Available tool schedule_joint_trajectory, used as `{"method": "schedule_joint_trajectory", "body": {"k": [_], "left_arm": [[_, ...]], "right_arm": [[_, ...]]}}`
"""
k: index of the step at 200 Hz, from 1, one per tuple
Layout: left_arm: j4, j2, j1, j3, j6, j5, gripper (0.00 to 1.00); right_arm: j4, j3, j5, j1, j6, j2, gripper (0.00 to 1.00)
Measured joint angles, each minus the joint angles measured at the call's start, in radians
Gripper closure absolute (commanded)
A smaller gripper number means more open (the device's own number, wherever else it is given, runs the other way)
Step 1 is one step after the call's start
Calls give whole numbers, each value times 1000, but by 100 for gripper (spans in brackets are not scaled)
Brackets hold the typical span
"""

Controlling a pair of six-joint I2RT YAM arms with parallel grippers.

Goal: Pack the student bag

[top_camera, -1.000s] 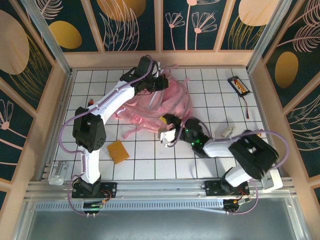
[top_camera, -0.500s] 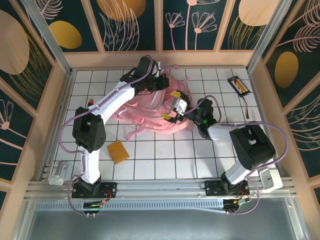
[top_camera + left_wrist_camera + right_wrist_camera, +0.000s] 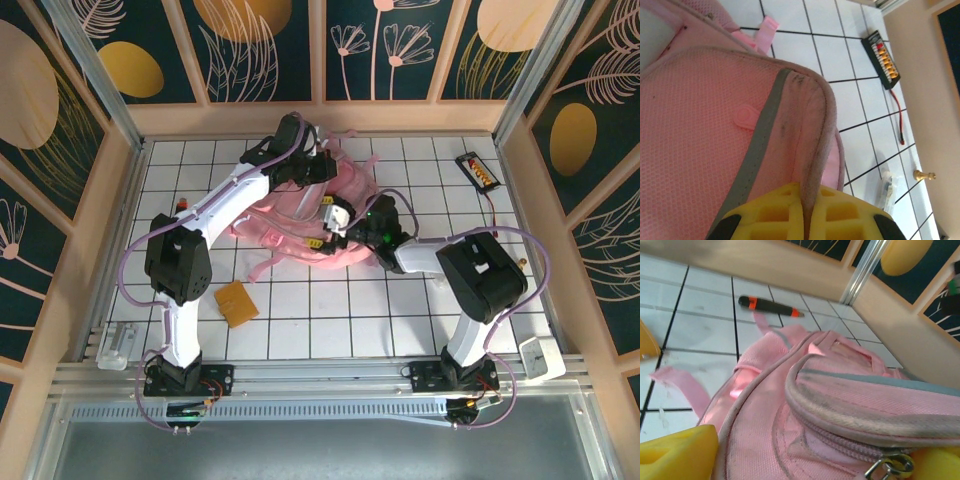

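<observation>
Soft pink student bag (image 3: 285, 215), grey-trimmed and scuffed, lies slumped on the desk (image 3: 300, 315). Left fingers (image 3: 770, 215) are clamped on its rim. Right fingers (image 3: 675, 452) stand apart astride its zip pull (image 3: 888, 467).

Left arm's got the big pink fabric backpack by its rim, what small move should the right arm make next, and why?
Probably shift the open right jaws onto the small metal zipper pull and close. The left jaws pinch the pink fabric backpack by its rim, steadying it, and the pull lies just beside one yellow finger.
</observation>
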Motion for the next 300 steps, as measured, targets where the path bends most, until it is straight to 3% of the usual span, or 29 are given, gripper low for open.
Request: {"method": "schedule_joint_trajectory", "body": {"k": [28,92,132,203,300], "left_arm": [[-67,2,1,32,15,-26,100],[-124,13,-6,110,53,-67,100],[-108,9,-6,98,47,-87,100],[39,-103,35,-80,-168,-35,100],[161,-245,188,-282,-327,130,100]], "right_arm": [[-85,8,97,37,-158,-7,16],[-92,-136,277,106,-450,-83,16],[-80,-158,314,108,-512,-81,15],[65,-183,465,186,-592,3,13],[181,-201,433,198,-610,59,13]]}}
